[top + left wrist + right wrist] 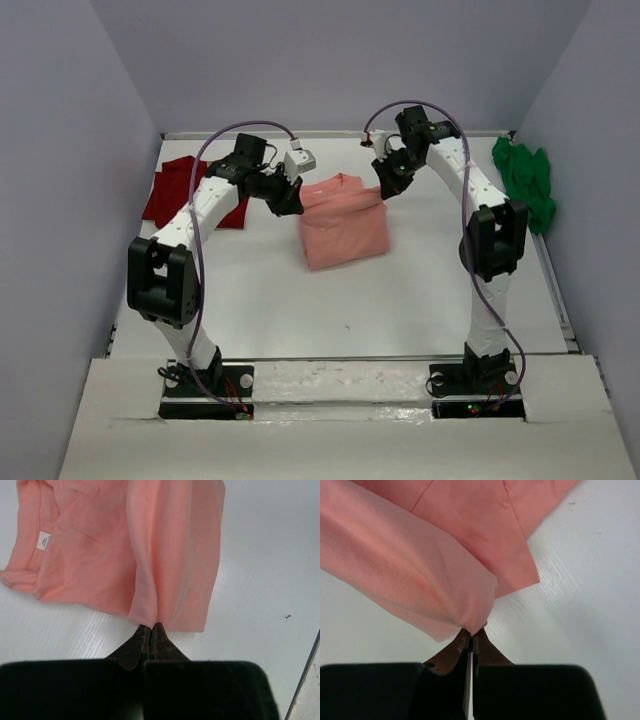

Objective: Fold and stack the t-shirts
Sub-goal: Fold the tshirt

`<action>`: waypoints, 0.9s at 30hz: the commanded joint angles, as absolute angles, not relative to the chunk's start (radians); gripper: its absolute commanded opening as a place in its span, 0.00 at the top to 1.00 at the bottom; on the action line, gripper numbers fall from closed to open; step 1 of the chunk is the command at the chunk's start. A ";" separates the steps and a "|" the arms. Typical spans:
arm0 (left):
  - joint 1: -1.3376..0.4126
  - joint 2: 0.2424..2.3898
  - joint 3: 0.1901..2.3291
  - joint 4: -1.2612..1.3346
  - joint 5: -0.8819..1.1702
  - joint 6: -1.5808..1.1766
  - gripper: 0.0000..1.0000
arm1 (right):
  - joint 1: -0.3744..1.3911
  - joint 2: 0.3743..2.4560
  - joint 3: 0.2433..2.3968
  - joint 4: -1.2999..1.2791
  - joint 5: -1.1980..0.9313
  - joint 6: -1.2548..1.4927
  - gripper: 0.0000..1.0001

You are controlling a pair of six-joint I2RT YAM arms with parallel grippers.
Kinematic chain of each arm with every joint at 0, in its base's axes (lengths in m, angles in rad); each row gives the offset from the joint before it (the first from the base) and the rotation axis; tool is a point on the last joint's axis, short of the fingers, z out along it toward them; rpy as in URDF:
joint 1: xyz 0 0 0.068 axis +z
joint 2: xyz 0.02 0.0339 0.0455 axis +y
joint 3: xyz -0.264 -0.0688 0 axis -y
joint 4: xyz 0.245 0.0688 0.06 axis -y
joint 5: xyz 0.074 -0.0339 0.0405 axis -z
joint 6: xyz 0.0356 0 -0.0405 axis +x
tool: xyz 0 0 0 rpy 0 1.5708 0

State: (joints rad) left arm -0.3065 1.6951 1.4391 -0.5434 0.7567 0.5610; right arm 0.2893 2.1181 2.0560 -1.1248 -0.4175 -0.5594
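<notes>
The salmon-pink t-shirt lies partly folded in the middle of the table, a fold across its middle lifted by both grippers. My left gripper pinches the shirt's left edge; in the left wrist view the salmon-pink t-shirt runs up from the shut left gripper, a small white neck label showing. My right gripper is shut on the right edge, and the salmon-pink t-shirt bunches at the right gripper. A dark red t-shirt lies at the far left. A bright green t-shirt is crumpled at the far right.
White side walls close in the table on the left, back and right. A low rim runs along the right side. Both arm bases stand at the near edge.
</notes>
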 commanded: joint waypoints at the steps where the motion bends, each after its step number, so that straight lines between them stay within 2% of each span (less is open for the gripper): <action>1: -0.301 1.703 1.492 -0.508 0.738 0.526 1.00 | 0.285 2.154 2.128 -1.045 -0.374 -0.584 1.00; 27: -0.279 1.870 1.562 -0.301 0.500 0.365 1.00 | 0.285 2.367 2.322 -0.773 -0.397 -0.600 1.00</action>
